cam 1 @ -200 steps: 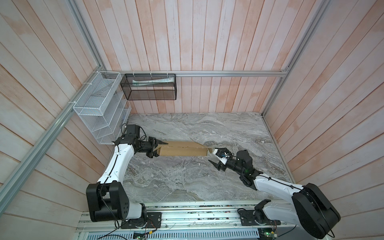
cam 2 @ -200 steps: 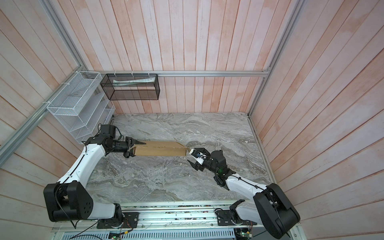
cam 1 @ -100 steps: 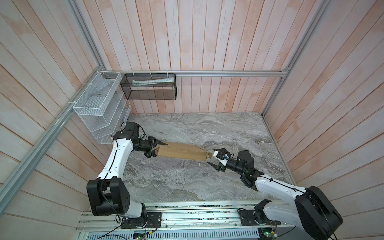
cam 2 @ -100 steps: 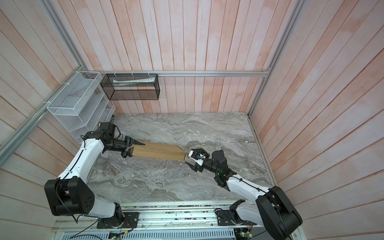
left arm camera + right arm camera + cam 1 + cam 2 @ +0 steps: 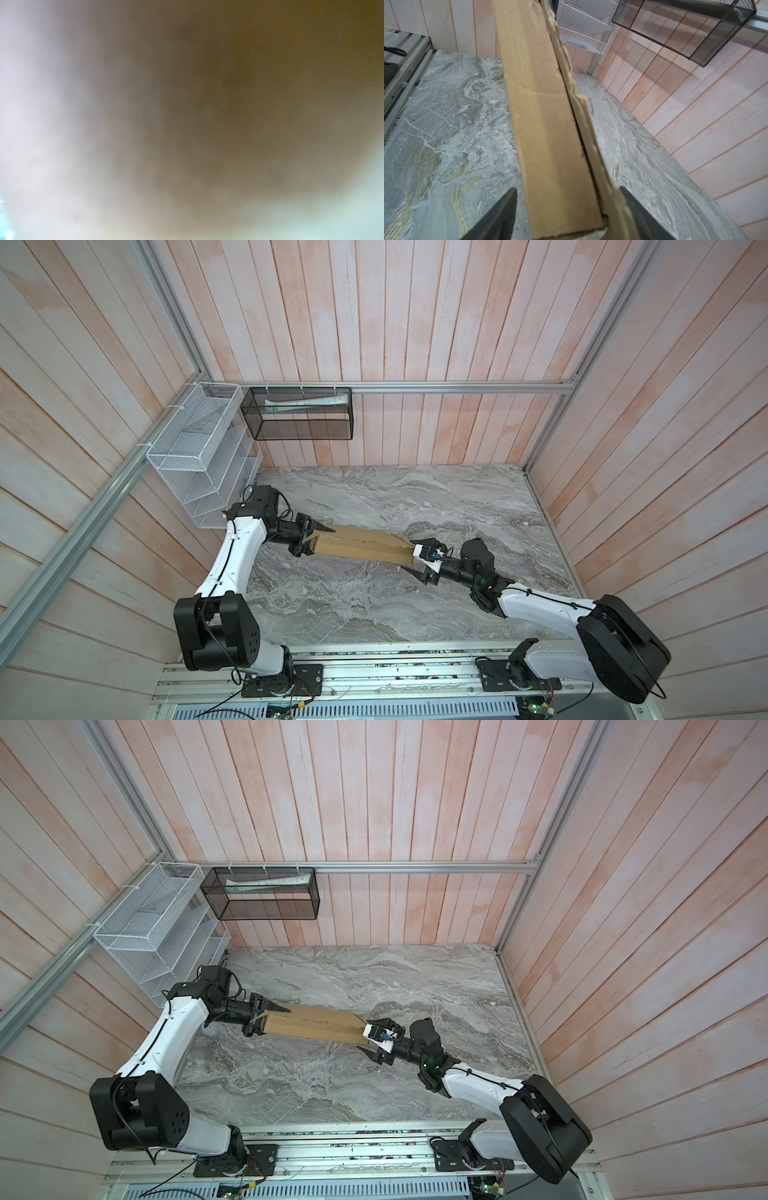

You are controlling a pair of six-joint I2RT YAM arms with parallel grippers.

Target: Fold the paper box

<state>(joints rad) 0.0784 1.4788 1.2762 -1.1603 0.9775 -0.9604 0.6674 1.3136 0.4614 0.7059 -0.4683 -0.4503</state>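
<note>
The box [image 5: 357,545] was held above mid-table [image 5: 374,605], a long, part-folded strip running left to right. The left fingers [image 5: 321,527] looked clamped on its left end. The right fingers [image 5: 500,212] stood spread either side of its right end, one clear of the cardboard, gripping nothing. A loose flap [image 5: 583,116] gaped along one side. I judged the right fingers should centre on that end and close squarely across both layers while the left held steady, lest the box twist.

Two black claws, left [image 5: 320,541] and right [image 5: 406,556], are flanking one tan cardboard paper box [image 5: 357,548]; two wire-mesh baskets, white [image 5: 195,456] and black [image 5: 300,430], are hanging beyond it.
</note>
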